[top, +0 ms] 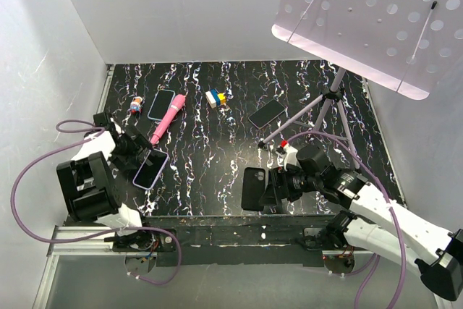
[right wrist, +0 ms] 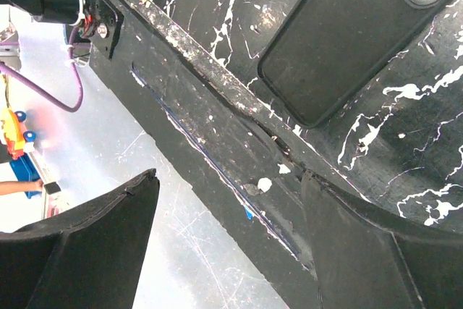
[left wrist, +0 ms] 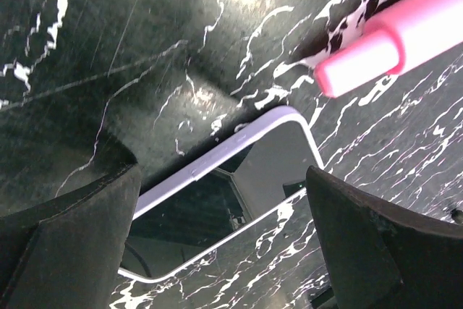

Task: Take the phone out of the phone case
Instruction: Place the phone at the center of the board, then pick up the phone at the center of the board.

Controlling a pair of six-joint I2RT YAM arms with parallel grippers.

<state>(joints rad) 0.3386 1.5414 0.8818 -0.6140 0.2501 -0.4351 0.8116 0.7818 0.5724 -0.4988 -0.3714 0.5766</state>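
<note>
Three flat rectangular phones lie on the black, white-veined table (top: 210,146): a lilac-rimmed phone (top: 150,169), a light-blue-rimmed phone (top: 161,104) and an all-black phone (top: 267,113). There is one black phone case with a round camera opening (top: 253,188), one pink plastic rod-shaped tool (top: 168,119), one small red-and-blue toy figure (top: 135,104) and one blue, yellow and white block (top: 215,97). One metal tripod (top: 335,86) carries one white perforated panel (top: 362,19).
</note>
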